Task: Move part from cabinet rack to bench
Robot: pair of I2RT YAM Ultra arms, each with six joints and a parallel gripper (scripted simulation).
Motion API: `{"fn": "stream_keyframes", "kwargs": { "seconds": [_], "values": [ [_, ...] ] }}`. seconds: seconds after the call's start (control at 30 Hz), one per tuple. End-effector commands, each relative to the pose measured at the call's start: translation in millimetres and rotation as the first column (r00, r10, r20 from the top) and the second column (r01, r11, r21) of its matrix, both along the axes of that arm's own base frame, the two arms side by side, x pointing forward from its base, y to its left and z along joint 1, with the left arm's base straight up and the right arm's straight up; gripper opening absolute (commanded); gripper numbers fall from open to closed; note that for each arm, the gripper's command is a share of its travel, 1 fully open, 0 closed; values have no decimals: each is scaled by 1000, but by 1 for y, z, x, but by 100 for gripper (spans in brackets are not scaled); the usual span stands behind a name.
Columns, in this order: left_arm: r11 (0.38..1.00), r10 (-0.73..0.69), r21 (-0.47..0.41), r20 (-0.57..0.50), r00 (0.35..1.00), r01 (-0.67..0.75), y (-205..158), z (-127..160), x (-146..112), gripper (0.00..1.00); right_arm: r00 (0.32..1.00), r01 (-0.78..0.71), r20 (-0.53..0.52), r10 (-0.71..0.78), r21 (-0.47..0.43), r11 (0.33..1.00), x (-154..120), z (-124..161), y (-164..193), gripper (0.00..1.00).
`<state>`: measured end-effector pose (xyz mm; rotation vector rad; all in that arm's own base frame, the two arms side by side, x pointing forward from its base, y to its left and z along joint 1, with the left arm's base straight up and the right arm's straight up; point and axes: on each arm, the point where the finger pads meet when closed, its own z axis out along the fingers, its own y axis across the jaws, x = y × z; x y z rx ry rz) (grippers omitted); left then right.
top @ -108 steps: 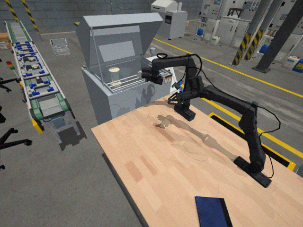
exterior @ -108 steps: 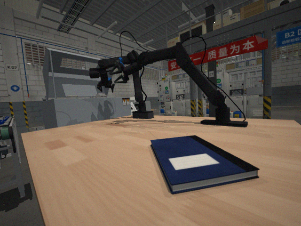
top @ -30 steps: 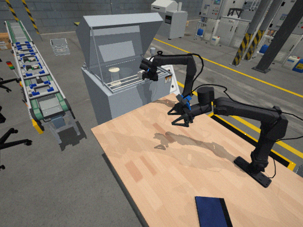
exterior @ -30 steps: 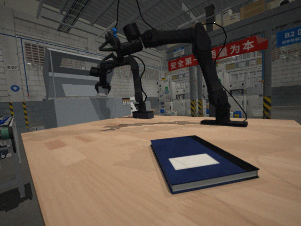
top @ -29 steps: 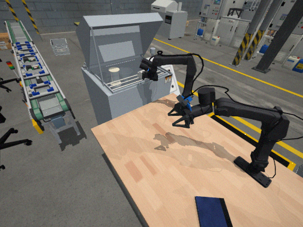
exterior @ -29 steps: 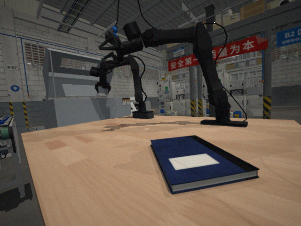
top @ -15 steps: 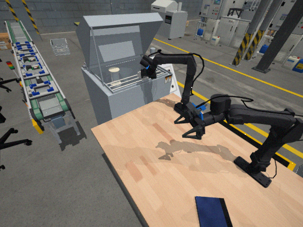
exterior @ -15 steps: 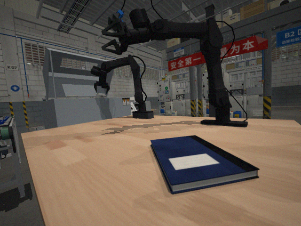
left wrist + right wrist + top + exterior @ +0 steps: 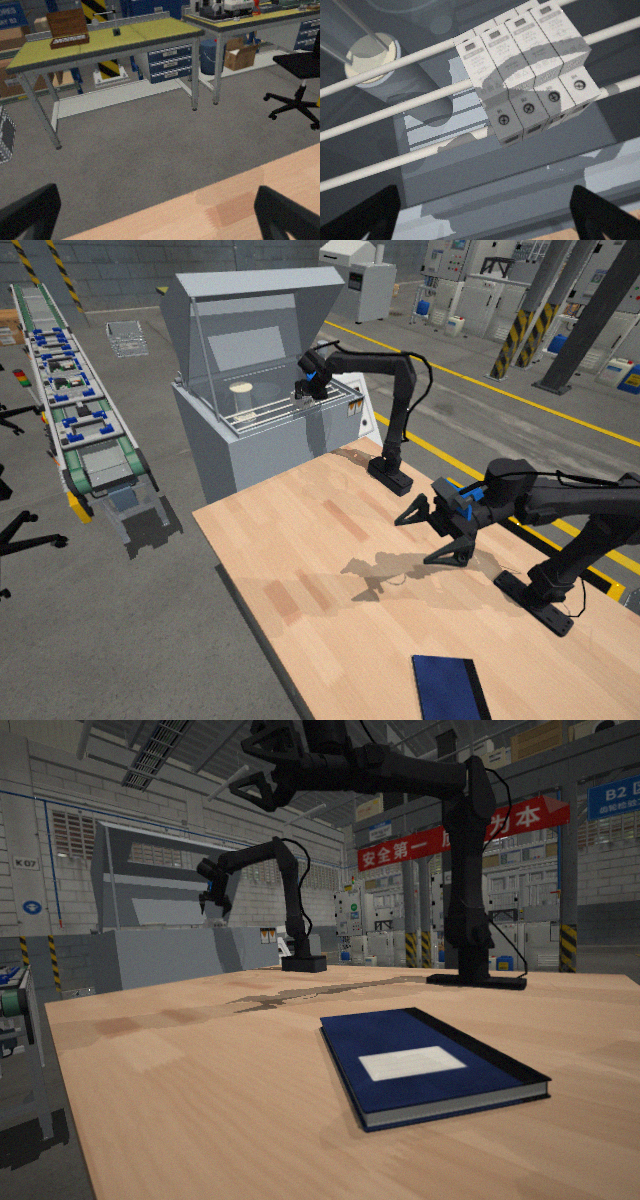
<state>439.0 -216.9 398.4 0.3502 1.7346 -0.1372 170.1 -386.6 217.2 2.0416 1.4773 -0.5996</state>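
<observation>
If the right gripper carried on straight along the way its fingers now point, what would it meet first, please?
Probably the white part on the rods or the rods just beside it; the open right gripper points down at them, though the exact line and depth are unclear.

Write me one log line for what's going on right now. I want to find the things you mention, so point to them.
right gripper [image 9: 308,398] [image 9: 215,912]: open, above rack | breaker block [image 9: 529,75]: on rods [image 9: 380,112] | left gripper [image 9: 410,544] [image 9: 248,769]: open, over bench [image 9: 310,529] [image 9: 232,1081] [image 9: 200,215]
</observation>
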Motion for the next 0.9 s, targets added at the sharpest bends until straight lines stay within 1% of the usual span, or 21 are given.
{"fn": "stream_keyframes", "kwargs": {
  "seconds": [0.0, 0.07, 0.27, 0.33, 0.57, 0.67, 0.77, 0.83, 0.87],
  "values": [
    [998, 23, -59, 55, 998, -19, 28, 23, -6, 100, 997, -63, 28, 66, -98, 993, -1, 34, -18, 92],
    [997, 39, -71, 65, 997, -34, 43, 25, -7, 100, 996, -89, 14, 91, -101, 991, -3, 31, -22, 92],
    [992, 86, -102, 94, 992, -76, 82, 29, -13, 100, 987, -162, -23, 161, -136, 977, -10, 35, -34, 92],
    [992, 86, -102, 94, 992, -76, 82, 29, -13, 100, 987, -162, -23, 161, -136, 977, -10, 35, -34, 92],
    [982, 152, -128, 123, 981, -136, 127, 30, -24, 100, 972, -234, -73, 224, -210, 949, -18, 55, -53, 92],
    [978, 173, -139, 136, 975, -154, 143, 30, -29, 100, 962, -269, -102, 253, -199, 942, -22, 44, -55, 92],
    [974, 193, -147, 147, 970, -172, 157, 30, -35, 100, 956, -287, -121, 265, -236, 928, -26, 39, -58, 92],
    [972, 205, -152, 154, 967, -182, 164, 30, -38, 100, 955, -292, -131, 265, -285, 913, -28, 45, -60, 92],
    [972, 205, -152, 154, 967, -182, 164, 30, -38, 100, 955, -292, -131, 265, -285, 913, -28, 45, -60, 92]
  ]
}}
